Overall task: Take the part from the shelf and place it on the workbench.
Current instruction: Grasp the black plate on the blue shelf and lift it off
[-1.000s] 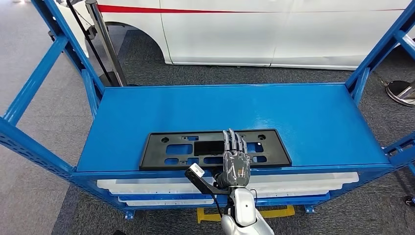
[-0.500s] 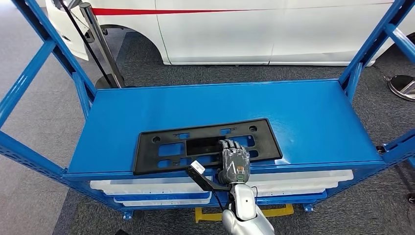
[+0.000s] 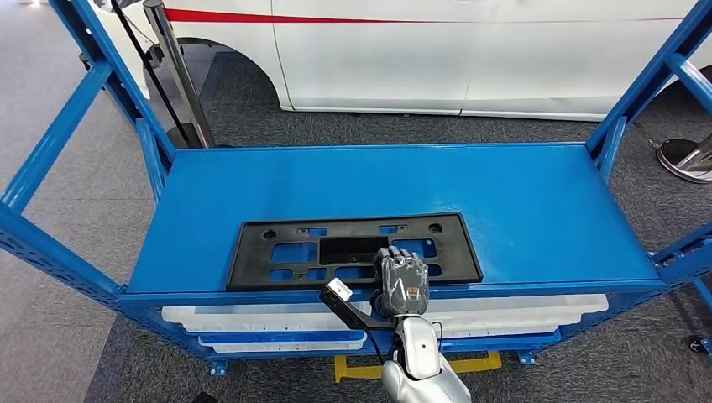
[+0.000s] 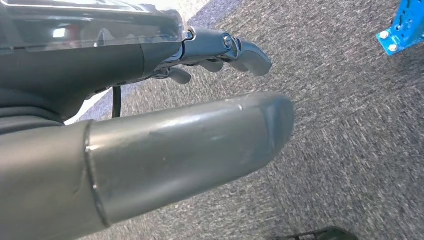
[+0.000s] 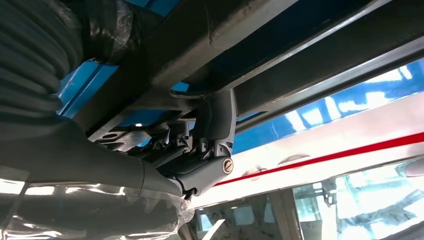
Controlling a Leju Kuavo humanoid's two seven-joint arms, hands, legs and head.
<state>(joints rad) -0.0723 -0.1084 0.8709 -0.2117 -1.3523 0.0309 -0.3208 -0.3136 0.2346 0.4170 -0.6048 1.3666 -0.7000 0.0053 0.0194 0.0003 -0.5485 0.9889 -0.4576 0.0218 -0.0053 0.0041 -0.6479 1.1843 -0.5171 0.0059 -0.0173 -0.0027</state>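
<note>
The part [image 3: 277, 252] is a flat black plate frame with cut-outs, lying near the front edge of the blue shelf [image 3: 520, 201]. My right hand [image 3: 401, 281] reaches up from below and holds the part's front rim right of its middle, fingers curled down over it. Seen from the right wrist, my right hand [image 5: 200, 150] has a dark finger [image 5: 215, 125] hooked round one of the part's [image 5: 310, 50] bars. My left hand [image 4: 150, 100] hangs over grey carpet, thumb and fingers apart, holding nothing.
Blue slanted uprights [image 3: 75, 126] flank both ends of the shelf. White trays [image 3: 504, 315] sit on the level below. A white car [image 3: 420, 50] stands close behind, with a dark pole [image 3: 176, 75] at the back left and a round metal base [image 3: 693, 159] at the right.
My right hand's fingers lay stretched flat on the part; they have now curled down over its front rim. The part has slid slightly left. The camera swayed between frames.
</note>
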